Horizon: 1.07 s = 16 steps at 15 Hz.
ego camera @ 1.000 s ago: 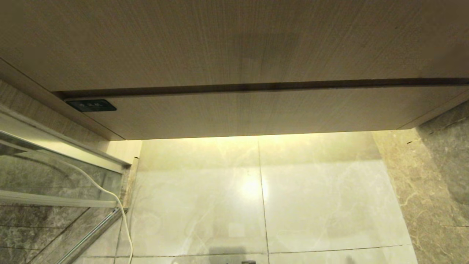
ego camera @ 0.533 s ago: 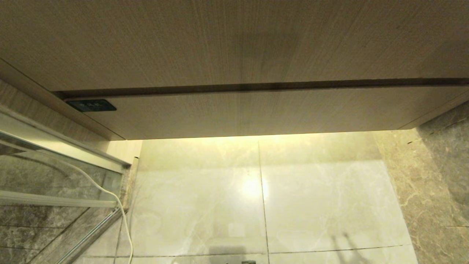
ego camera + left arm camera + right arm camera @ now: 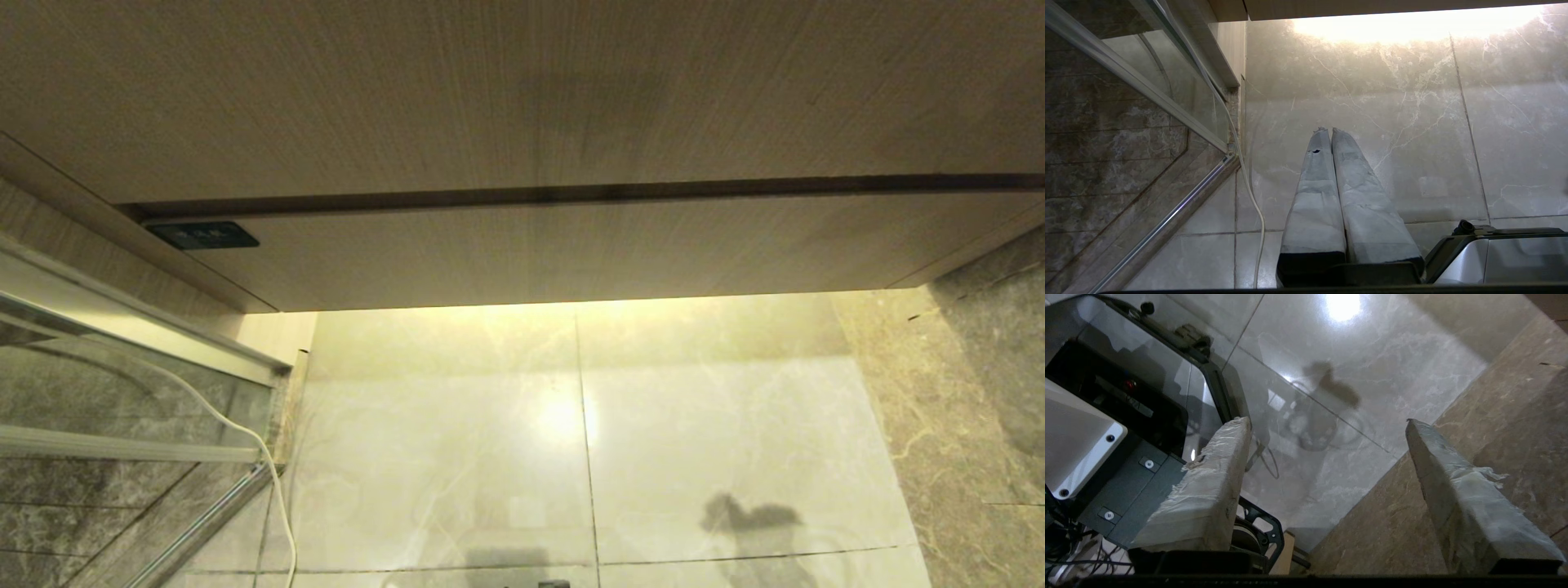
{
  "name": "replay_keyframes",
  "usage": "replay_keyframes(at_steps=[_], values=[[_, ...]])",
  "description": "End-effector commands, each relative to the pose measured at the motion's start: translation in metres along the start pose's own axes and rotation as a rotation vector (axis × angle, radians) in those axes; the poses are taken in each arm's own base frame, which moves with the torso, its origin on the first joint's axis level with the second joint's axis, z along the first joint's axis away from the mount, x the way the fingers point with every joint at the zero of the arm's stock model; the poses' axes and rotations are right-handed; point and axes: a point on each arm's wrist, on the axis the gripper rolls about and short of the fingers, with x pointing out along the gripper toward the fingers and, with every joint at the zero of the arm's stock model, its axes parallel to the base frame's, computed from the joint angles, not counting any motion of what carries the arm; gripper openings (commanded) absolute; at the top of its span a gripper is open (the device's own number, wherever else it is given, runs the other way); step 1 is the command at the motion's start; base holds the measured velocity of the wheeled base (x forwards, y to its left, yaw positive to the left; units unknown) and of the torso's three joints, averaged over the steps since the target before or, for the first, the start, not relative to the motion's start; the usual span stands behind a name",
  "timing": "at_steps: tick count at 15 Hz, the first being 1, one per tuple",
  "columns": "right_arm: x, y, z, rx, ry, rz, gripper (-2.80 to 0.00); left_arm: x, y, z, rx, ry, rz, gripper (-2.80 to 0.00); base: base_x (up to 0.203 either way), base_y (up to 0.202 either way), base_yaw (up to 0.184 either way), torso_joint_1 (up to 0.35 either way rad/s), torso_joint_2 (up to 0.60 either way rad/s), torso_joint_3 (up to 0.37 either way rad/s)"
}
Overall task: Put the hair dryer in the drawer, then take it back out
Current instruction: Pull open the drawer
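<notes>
- Drawer [image 3: 571,253]: flat, handleless wood-grain front, closed, below a taller matching front [image 3: 490,90]; hair dryer not visible.
- Glass shower door [image 3: 122,392] at left, white cord [image 3: 269,457] beside it.
- Left gripper [image 3: 1327,130]: taped fingers pressed together above glossy marble floor [image 3: 694,425].
- Right gripper [image 3: 1327,424]: fingers wide, empty.

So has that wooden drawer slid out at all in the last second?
No. The drawer front sits where it did: its lower edge meets the floor tile seam at the same spot, and the dark gap above it looks unchanged.
</notes>
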Motion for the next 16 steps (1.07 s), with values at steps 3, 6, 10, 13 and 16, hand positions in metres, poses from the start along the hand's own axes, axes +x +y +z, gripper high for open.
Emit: replay_keyframes(at_steps=[3, 6, 10, 13, 16], values=[[0.019, -0.006, 0.007, -0.003, 0.072, 0.042, 0.00, 0.000, 0.000, 0.000, 0.000, 0.001, 0.000, -2.80, 0.000, 0.000, 0.000, 0.000, 0.00, 0.000], [0.050, -0.005, 0.011, -0.040, 0.082, 0.095, 0.00, 0.000, 0.000, 0.000, 0.000, 0.002, 0.000, -2.80, 0.000, 0.000, 0.000, 0.000, 0.00, 0.000], [0.099, 0.008, 0.011, -0.114, 0.115, 0.148, 0.00, 0.000, 0.000, 0.000, 0.000, 0.001, 0.000, -2.80, 0.000, 0.000, 0.000, 0.000, 0.00, 0.000], [0.125, 0.025, 0.029, -0.255, 0.095, -0.156, 0.00, 0.000, 0.000, 0.000, 0.000, 0.001, 0.000, -2.80, 0.000, 0.000, 0.000, 0.000, 0.00, 0.000], [0.132, 0.029, 0.032, -0.268, 0.086, -0.195, 0.00, 0.000, 0.000, 0.000, 0.000, 0.001, 0.000, -2.80, 0.000, 0.000, 0.000, 0.000, 0.00, 0.000]])
